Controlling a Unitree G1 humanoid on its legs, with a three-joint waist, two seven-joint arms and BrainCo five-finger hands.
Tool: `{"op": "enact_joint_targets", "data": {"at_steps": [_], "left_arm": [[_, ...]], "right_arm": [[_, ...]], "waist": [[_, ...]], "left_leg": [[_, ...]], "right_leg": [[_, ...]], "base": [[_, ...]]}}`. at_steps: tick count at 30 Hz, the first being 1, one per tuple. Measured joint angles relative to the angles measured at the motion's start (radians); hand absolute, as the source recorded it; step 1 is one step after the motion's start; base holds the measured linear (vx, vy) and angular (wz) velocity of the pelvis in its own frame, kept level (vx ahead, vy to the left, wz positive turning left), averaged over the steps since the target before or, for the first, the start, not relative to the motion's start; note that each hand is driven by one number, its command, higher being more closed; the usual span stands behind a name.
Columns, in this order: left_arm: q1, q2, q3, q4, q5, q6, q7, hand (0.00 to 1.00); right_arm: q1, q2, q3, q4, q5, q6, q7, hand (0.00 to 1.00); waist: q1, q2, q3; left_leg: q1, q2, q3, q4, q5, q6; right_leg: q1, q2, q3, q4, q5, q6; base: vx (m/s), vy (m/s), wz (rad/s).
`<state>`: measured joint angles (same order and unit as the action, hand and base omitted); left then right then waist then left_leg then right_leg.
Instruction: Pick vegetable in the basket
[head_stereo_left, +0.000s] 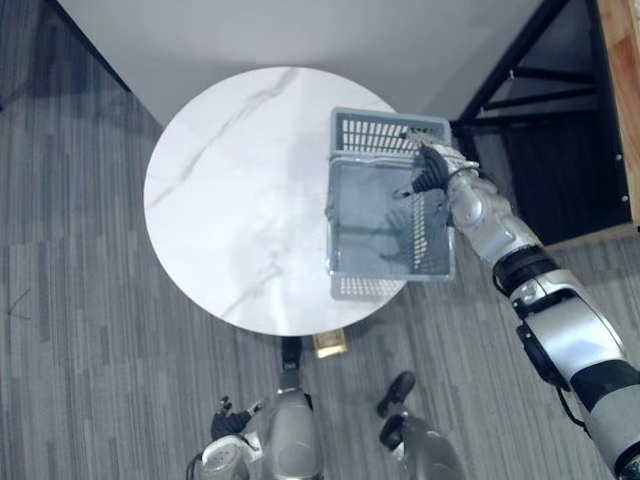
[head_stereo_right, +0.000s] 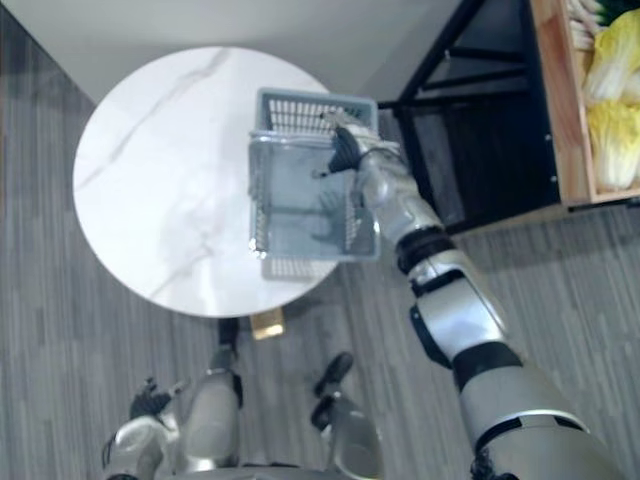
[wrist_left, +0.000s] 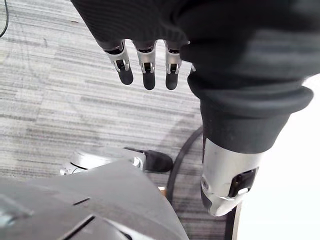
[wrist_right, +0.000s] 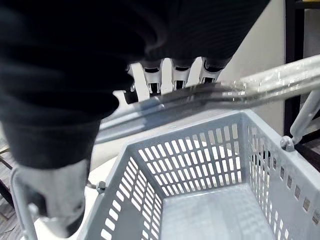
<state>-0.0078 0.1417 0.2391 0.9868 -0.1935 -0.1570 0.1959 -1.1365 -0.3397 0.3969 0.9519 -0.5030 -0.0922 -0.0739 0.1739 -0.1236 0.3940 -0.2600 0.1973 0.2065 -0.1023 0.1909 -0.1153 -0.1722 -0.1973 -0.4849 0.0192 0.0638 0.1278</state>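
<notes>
1. Left eye view: a grey basket (head_stereo_left: 385, 130) sits at the right edge of a round white table (head_stereo_left: 230, 200), partly overhanging the floor (head_stereo_left: 80, 330). The right hand (head_stereo_left: 432, 170) reaches over the basket's top. The left hand (head_stereo_left: 228, 420) hangs low over the floor on the table's near side.
2. Right eye view: yellow-green cabbages (head_stereo_right: 612, 110) lie in a wooden crate (head_stereo_right: 553, 100), well apart from the basket, off to the robot's right.
3. Left wrist view: the left hand's fingers (wrist_left: 146, 70) are straight and loose above the floor, holding nothing.
4. Right wrist view: the right hand's fingers (wrist_right: 165, 75) are open beside the basket's metal handles (wrist_right: 250, 87), gathered together above its slotted walls.
</notes>
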Motion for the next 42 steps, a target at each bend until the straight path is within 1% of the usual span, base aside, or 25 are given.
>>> {"op": "enact_joint_targets", "data": {"at_steps": [4, 11, 12, 14, 18, 29, 32, 39, 41, 42], "left_arm": [[-0.008, 0.0, -0.001, 0.0, 0.0, -0.007, 0.007, 0.0], [-0.009, 0.0, -0.001, 0.0, 0.0, -0.008, 0.026, 0.0], [-0.011, 0.001, -0.001, 0.0, 0.0, -0.008, 0.026, 0.0], [-0.021, 0.002, -0.001, 0.003, -0.001, -0.007, 0.026, 0.0], [-0.037, 0.014, -0.007, 0.008, -0.001, -0.007, 0.026, 0.0], [-0.038, 0.017, -0.018, 0.011, -0.001, -0.008, 0.027, 0.0], [-0.038, 0.017, -0.019, 0.011, -0.001, -0.008, 0.027, 0.0], [-0.038, 0.017, -0.027, 0.011, 0.0, -0.005, 0.026, 0.0], [-0.038, 0.016, -0.027, 0.009, 0.001, -0.004, 0.025, 0.0], [-0.038, 0.016, -0.027, 0.009, 0.004, 0.007, 0.023, 0.0]], "right_arm": [[-0.002, 0.004, -0.038, 0.008, 0.0, 0.002, -0.011, 0.0], [-0.003, 0.005, -0.038, 0.013, -0.008, 0.002, -0.019, 0.0], [-0.008, 0.005, -0.039, 0.022, -0.008, 0.002, -0.032, 1.0], [-0.024, 0.004, -0.055, 0.043, -0.008, 0.005, -0.048, 1.0], [-0.047, 0.003, -0.105, 0.051, -0.009, 0.02, -0.057, 1.0], [-0.057, 0.011, -0.104, 0.092, -0.011, 0.021, -0.061, 1.0], [-0.058, 0.024, -0.1, 0.111, -0.047, 0.024, -0.061, 1.0], [-0.045, 0.033, -0.033, 0.12, -0.073, 0.026, -0.044, 1.0], [-0.035, 0.042, 0.0, 0.113, -0.086, 0.025, -0.033, 1.0], [-0.023, 0.045, 0.033, 0.092, -0.086, 0.023, -0.007, 1.0]], "waist": [[0.019, 0.0, 0.005], [0.021, 0.001, 0.009], [0.02, 0.001, 0.019], [0.019, 0.003, 0.029], [0.022, 0.001, 0.039], [0.028, 0.004, 0.041], [0.029, 0.004, 0.041], [0.032, 0.006, 0.042], [0.029, 0.006, 0.041], [0.03, 0.006, 0.04]], "left_leg": [[0.0, -0.001, -0.002, 0.005, 0.003, -0.001], [-0.001, -0.001, -0.005, 0.0, 0.003, -0.001], [-0.001, -0.001, -0.009, -0.001, 0.003, 0.0], [-0.007, -0.001, -0.022, -0.001, 0.004, 0.0], [-0.033, -0.002, -0.029, 0.002, 0.012, 0.002], [-0.032, -0.007, -0.029, 0.003, 0.014, 0.0], [-0.029, -0.007, -0.028, 0.004, 0.014, 0.0], [0.002, -0.006, -0.023, 0.005, 0.012, -0.002], [0.016, -0.003, -0.019, 0.005, 0.009, -0.005], [0.031, -0.001, -0.009, 0.005, 0.007, -0.007]], "right_leg": [[0.0, -0.001, -0.002, 0.001, 0.0, 0.0], [0.0, -0.002, -0.005, 0.006, -0.002, -0.002], [-0.001, -0.003, -0.008, 0.013, -0.005, -0.005], [-0.002, -0.003, -0.014, 0.016, -0.006, -0.007], [-0.018, -0.005, -0.027, 0.019, -0.006, -0.007], [-0.018, -0.01, -0.027, 0.019, -0.006, -0.007], [-0.016, -0.009, -0.027, 0.019, -0.006, -0.007], [0.006, -0.009, -0.017, 0.02, -0.006, -0.007], [0.018, -0.008, -0.012, 0.019, -0.007, -0.007], [0.026, -0.006, -0.004, 0.019, -0.007, -0.008]], "base": [[0.02, -0.001, 0.01], [0.0, 0.0, 0.0], [-0.02, 0.001, 0.04], [-0.02, 0.001, 0.1], [-0.01, 0.006, 0.1], [0.01, 0.001, 0.01], [0.0, 0.0, 0.0], [0.0, -0.005, -0.03], [0.0, -0.007, -0.08], [0.0, -0.008, -0.13]]}}
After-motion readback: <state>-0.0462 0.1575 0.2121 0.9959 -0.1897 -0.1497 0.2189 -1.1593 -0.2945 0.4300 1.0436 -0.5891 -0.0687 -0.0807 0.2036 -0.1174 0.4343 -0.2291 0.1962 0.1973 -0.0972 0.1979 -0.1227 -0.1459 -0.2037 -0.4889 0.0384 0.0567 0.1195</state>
